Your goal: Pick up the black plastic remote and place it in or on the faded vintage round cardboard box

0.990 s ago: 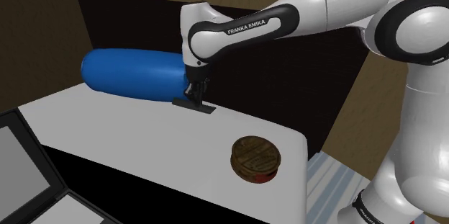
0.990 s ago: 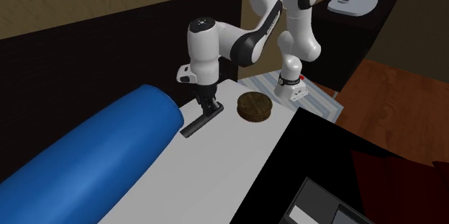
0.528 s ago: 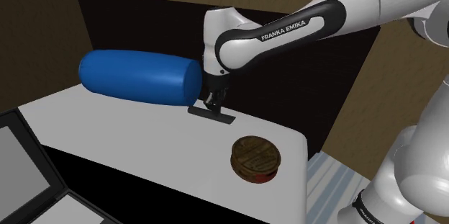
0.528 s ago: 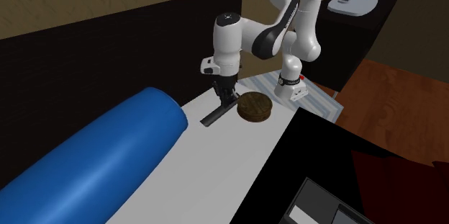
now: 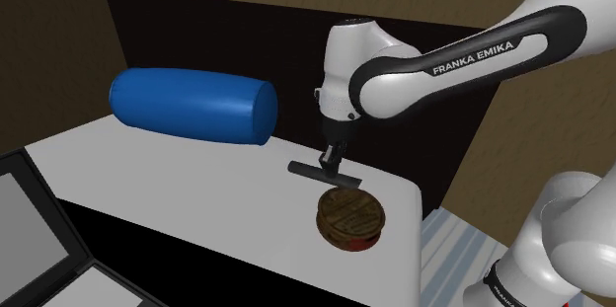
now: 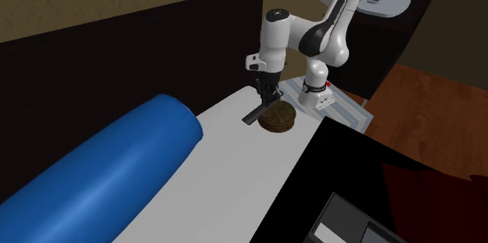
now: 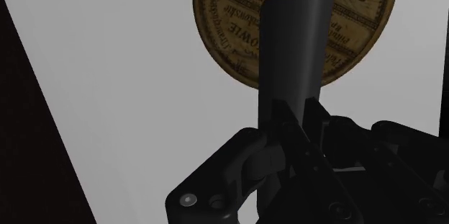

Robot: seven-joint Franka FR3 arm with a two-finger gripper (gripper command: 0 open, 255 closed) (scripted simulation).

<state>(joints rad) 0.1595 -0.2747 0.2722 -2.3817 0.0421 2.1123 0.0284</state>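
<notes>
Carrying is the step in hand: reading from the blue bolster (image 5: 192, 106) at the shoulder view's left, the end effector (image 5: 332, 161) stands clamped on the black remote (image 5: 304, 169), which is held level, apparently clear of the white surface (image 5: 178, 187), with the round brown box (image 5: 349, 214) at its 5 o'clock. The next move, by my judgement, calls for a short shift over the lid, then lowering and release. One second ago the remote hung beside the bolster's end; it has since crossed most of the way to the box.

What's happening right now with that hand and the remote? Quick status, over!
Hand shut on black remote, held in the air. Remote's far end over the round brown box, not yet down. Blue cylinder aside, not in the way.
</notes>
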